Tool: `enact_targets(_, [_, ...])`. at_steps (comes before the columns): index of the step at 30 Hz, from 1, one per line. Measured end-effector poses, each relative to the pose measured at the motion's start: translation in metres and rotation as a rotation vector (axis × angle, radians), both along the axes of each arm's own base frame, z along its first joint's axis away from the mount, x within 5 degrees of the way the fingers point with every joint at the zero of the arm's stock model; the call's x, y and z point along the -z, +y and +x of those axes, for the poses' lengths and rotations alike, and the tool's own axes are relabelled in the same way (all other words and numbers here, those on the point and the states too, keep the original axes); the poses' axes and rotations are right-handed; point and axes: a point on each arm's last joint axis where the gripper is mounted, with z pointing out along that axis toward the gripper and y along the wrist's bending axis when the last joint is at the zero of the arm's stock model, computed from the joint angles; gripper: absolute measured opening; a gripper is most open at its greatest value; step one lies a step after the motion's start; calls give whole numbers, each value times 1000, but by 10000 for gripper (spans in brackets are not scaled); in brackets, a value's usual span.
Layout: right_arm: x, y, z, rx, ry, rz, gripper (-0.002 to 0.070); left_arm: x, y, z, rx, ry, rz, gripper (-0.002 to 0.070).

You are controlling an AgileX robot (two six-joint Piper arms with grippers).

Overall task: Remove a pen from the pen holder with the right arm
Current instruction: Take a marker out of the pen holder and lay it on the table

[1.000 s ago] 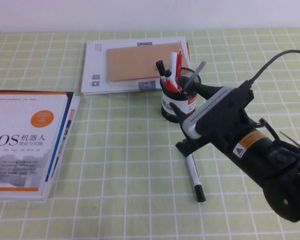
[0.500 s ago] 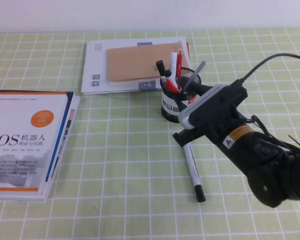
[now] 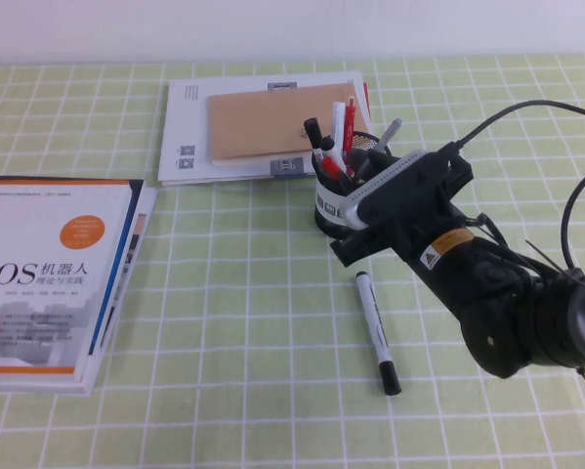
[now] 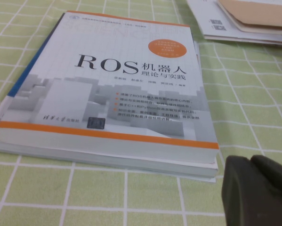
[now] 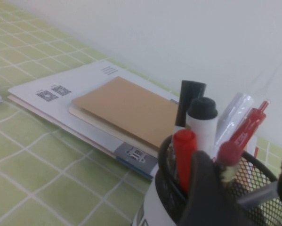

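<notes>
The right pincer (image 5: pixel 245 184) was partly open at the pen holder (image 3: pixel 323 207), holding nothing, with pens (image 3: pixel 338 125) standing between its sides. A loose pen (image 3: pixel 378 332) lay on the worktop (image 3: pixel 253 322). The left pincer (image 4: pixel 256 188) sat beside a book (image 4: pixel 117 94).

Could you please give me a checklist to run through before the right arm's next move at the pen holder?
1. The right gripper at the pen holder: ok.
2. Its jaws open, straddling pens: ok.
3. Only one pen between them: cannot tell; the pens crowd together.
4. The loose pen on the table apart from the holder: ok.
5. The left gripper parked beside the book: ok.
</notes>
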Motion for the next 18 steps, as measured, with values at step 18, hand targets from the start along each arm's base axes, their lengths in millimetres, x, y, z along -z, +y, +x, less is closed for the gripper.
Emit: enact_targets(18, [5,7,13,8,20,-3,94,0,0,0,0,0,0,-8])
